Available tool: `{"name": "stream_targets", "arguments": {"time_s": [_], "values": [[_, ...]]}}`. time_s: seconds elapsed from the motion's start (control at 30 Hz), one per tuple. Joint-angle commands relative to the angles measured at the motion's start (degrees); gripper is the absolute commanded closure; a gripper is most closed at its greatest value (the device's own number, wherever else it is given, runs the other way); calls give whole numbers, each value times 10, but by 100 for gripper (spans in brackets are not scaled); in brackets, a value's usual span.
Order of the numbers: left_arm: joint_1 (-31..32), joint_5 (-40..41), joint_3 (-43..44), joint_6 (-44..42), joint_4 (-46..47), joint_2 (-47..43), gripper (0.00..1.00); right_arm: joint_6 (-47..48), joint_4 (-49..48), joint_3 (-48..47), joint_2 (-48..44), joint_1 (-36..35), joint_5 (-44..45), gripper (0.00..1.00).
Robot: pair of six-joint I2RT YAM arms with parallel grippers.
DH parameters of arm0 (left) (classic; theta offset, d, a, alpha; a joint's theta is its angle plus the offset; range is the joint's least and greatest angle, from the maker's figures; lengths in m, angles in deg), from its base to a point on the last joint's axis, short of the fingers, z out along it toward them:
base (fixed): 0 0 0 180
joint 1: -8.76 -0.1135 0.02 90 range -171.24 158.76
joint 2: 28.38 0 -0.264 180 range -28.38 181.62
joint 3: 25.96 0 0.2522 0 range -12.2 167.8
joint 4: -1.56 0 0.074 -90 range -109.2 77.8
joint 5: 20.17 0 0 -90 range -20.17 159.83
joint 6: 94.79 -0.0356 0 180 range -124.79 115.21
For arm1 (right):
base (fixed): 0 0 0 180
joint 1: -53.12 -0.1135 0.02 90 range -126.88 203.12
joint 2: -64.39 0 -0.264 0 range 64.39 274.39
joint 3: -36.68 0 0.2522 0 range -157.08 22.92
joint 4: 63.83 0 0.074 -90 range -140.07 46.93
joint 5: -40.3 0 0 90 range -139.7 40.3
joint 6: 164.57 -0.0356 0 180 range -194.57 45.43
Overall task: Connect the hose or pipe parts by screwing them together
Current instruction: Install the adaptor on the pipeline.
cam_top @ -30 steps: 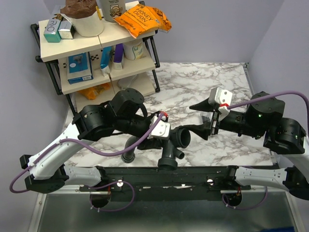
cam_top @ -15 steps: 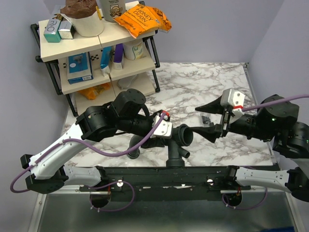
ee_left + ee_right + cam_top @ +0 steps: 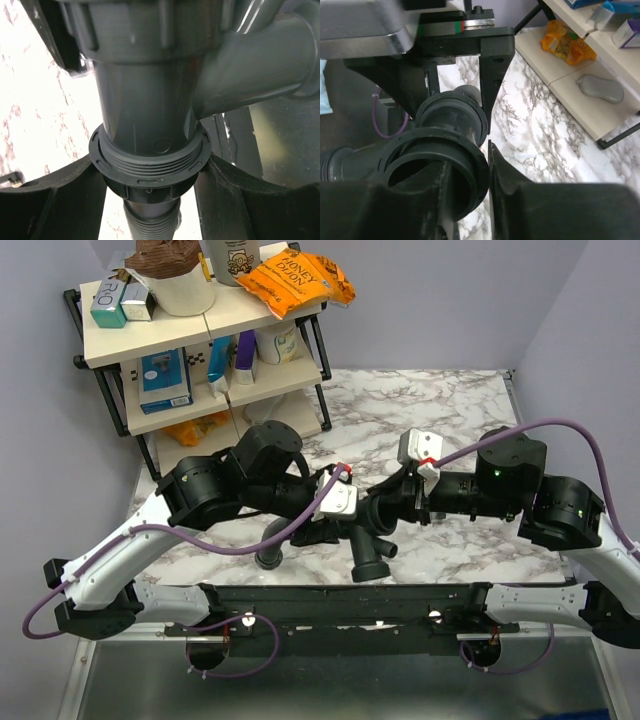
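My left gripper (image 3: 335,523) holds the dark grey branched pipe fitting (image 3: 365,540) above the marble table, near the front middle. In the left wrist view its fingers (image 3: 50,200) press both sides of a black threaded collar (image 3: 150,167) at the fitting's lower end. The black ribbed hose (image 3: 150,225) leaves that collar and hangs in the air above the table (image 3: 270,545). My right gripper (image 3: 392,505) has come in from the right onto the fitting's wide round mouth (image 3: 437,172). One finger is inside the mouth, the other finger (image 3: 530,200) is outside. The rim is pinched between them.
A shelf rack (image 3: 200,350) with boxes, tubes and an orange snack bag (image 3: 295,280) stands at the back left. Its lower shelves show in the right wrist view with an orange packet (image 3: 565,42). A black rail (image 3: 340,600) runs along the table's near edge.
My right gripper swung left from beside the fitting and closed from wide open onto the mouth's rim. The left arm kept its hold, and the fitting tilted slightly.
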Motion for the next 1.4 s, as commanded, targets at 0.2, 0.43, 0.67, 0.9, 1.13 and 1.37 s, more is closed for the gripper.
{"name": "stream_targets", "arguments": {"time_s": [0.2,0.43,0.67,0.9,1.13,1.37], "values": [[4,68,-11,11,119,-46,70,-66,-45,38,-17,3,61,99],[3,95,-40,15,166,-77,27,-149,-85,83,-52,5,106,99],[3,106,-104,20,211,-116,68,-258,-110,139,-77,6,156,99],[3,130,-140,20,237,-138,62,-356,-163,204,-121,6,168,99],[3,120,-146,24,224,-140,28,-366,-185,201,-137,6,141,99],[3,119,-165,11,213,-146,5,-375,-181,196,-140,6,140,99]]}}
